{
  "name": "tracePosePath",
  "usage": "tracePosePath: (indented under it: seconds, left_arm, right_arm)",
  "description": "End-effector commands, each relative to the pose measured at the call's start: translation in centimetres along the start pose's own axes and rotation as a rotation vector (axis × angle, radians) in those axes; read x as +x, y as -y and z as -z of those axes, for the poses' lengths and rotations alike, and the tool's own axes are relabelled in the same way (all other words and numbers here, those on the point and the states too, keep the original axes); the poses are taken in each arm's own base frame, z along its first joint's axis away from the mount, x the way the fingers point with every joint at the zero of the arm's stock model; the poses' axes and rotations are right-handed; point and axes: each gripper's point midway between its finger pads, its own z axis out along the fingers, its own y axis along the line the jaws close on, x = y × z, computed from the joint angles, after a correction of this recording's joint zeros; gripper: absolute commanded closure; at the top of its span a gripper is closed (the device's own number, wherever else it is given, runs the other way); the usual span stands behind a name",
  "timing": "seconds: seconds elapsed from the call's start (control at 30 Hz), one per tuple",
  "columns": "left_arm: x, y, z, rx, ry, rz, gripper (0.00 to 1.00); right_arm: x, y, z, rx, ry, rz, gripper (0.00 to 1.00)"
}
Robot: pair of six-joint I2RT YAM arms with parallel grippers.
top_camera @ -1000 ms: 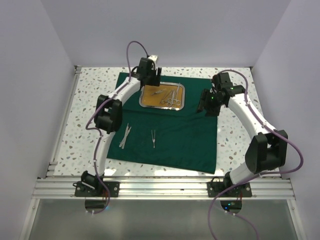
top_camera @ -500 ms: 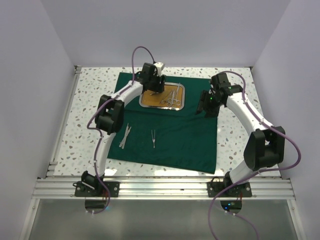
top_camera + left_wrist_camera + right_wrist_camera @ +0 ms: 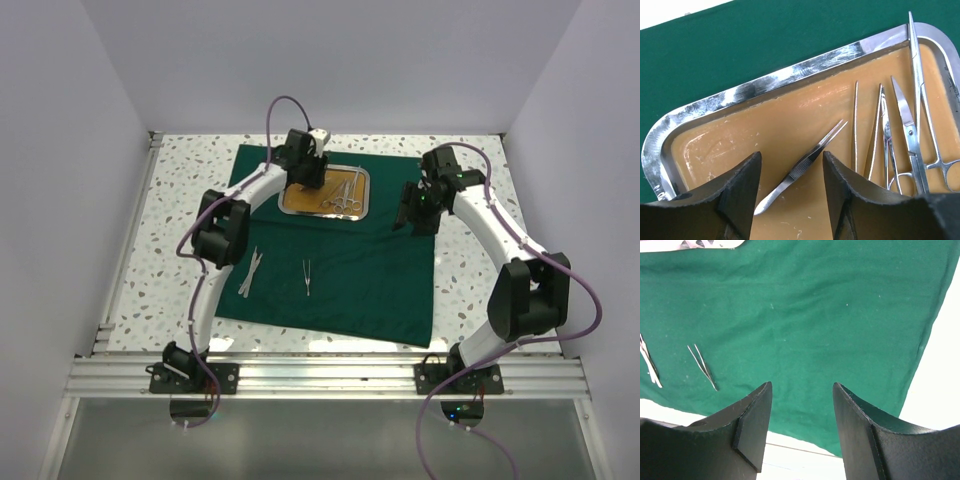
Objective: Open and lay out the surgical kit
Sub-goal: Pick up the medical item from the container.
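Right now left claw [image 3: 791,159] is hanging half open just over the tray floor and gripping nothing. Its two fingers [image 3: 740,190] are straddling the loose tweezers [image 3: 815,149] lying between them. This is looking like a lineup for the next pick, with no contact yet. Just right of that claw the other instruments are lying bunched and overlapping: a thin probe-like piece [image 3: 856,120], ring-handled scissors [image 3: 905,125] and long forceps [image 3: 916,80]. The loose tweezers are sitting apart from them, so they are probably being taken first as the easy grab. Past the fingertips the steel tray [image 3: 790,75] rim is curving round. Beyond it the green cloth [image 3: 740,35] is lying flat, already opened out. Over on the other side right claw [image 3: 802,387] is hovering parted and empty above bare cloth, well apart from the tray, likely keeping out of the way. Off to its left, laid-out tweezers [image 3: 702,365] are resting on the cloth. Farther left, at the frame edge, two more laid-out instruments are lying apart from them, as in a row. Task is looking partway: three out, several waiting in the tray.
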Motion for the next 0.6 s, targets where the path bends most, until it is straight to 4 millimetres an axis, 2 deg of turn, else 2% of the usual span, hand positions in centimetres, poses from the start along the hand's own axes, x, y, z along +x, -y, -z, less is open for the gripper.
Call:
tracePosePath:
  seconds: [0.0, 0.03, 0.07, 0.13, 0.17, 0.23, 0.3, 0.4, 0.5, 0.57]
  left_arm:
    - [1.8, -0.1, -0.6, -0.011, -0.048, -0.026, 0.46]
    - [2.2, 0.0, -0.7, -0.010, -0.057, -0.024, 0.48]
    - [2.4, -0.1, -0.7, -0.013, -0.063, -0.024, 0.59]
    - [2.4, 0.3, -0.7, -0.009, -0.064, -0.027, 0.71]
    - [2.4, 0.2, -0.6, -0.018, -0.064, -0.027, 0.87]
    - [1.7, 0.6, -0.3, -0.017, -0.049, -0.022, 1.00]
    - [1.0, 0.9, 0.1, -0.019, -0.036, -0.013, 1.00]
    - [-1.1, 1.7, 1.4, -0.012, 0.006, -0.001, 1.00]
    - [-3.8, 2.1, 3.4, -0.036, 0.055, 0.027, 1.00]
    - [-5.8, 2.2, 5.3, -0.058, 0.094, 0.050, 1.00]
  right_arm:
    - [-0.9, -0.2, 0.9, 0.005, 0.029, 0.029, 0.44]
    - [-0.9, -0.2, 0.9, 0.007, 0.030, 0.029, 0.44]
    - [-0.9, -0.2, 0.9, 0.005, 0.027, 0.030, 0.44]
    - [-0.8, -0.1, 0.8, 0.006, 0.024, 0.031, 0.44]
    - [-0.7, -0.1, 0.9, 0.004, 0.023, 0.028, 0.44]
    - [-0.5, 0.0, 0.8, 0.008, 0.019, 0.029, 0.44]
    - [-0.4, -0.1, 0.9, -0.001, 0.021, 0.031, 0.44]
    - [-0.3, 0.0, 0.9, -0.003, 0.022, 0.032, 0.44]
    - [-0.2, -0.3, 1.0, -0.019, 0.025, 0.029, 0.44]
    - [-0.3, -0.6, 1.1, -0.033, 0.031, 0.029, 0.45]
